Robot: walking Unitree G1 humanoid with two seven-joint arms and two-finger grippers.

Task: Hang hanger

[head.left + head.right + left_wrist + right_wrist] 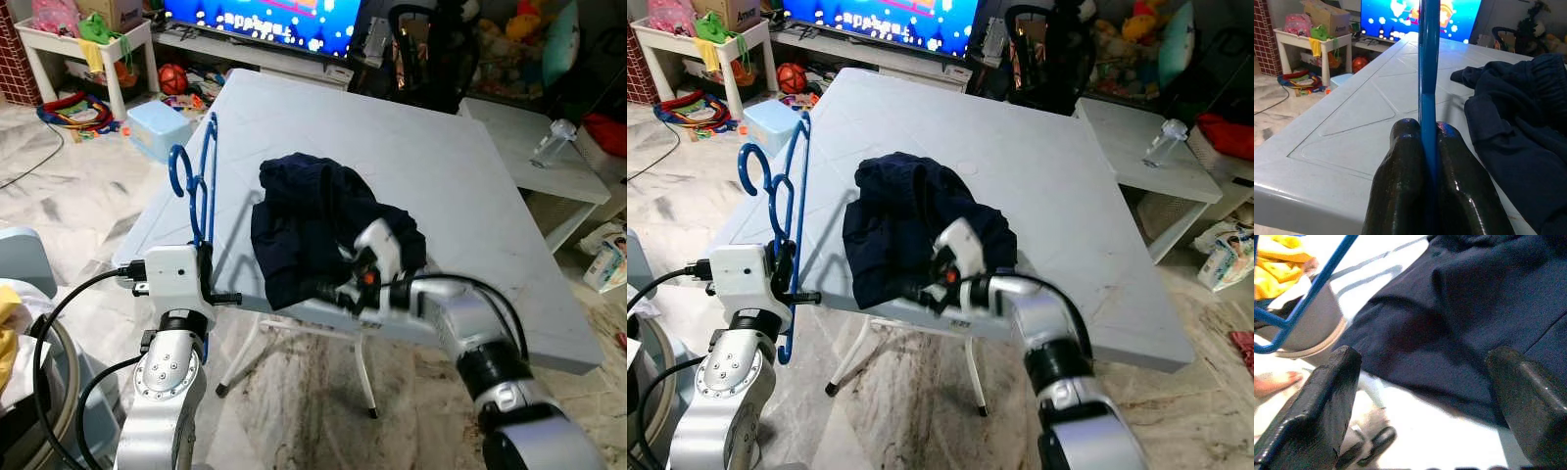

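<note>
Your left gripper (1427,161) stands raised at the near left corner of the pale blue counter (460,186), its silver forearm rising from below and its two black fingers (1400,186) pinched tight on the blue hanger (199,181), which it holds upright on edge with the hook curling up and to the left over the counter's edge. Your right arm comes in from the lower right, bent at the elbow and reaching leftward, so that your right gripper (1425,396) sits at the counter's near edge with its fingers (1322,406) spread wide and holding nothing, pointed at the hem of the dark navy garment (323,220). That garment lies crumpled in a heap on the near half of the counter, just beside the hanger and hanging a little over the front edge; the right wrist view shows its folds directly ahead of the open fingers, with a length of the hanger's blue frame crossing the corner beyond. Behind the counter you can see a lit television screen (269,20), a white side table (83,44) piled with toys, a red ball (172,77) and a light blue box (159,127) on the marble floor (69,186). To the right stands a lower white table (534,157) carrying a clear plastic bottle (552,142). Yellow cloth (8,328) shows at the far left edge near your left arm's black cables.
</note>
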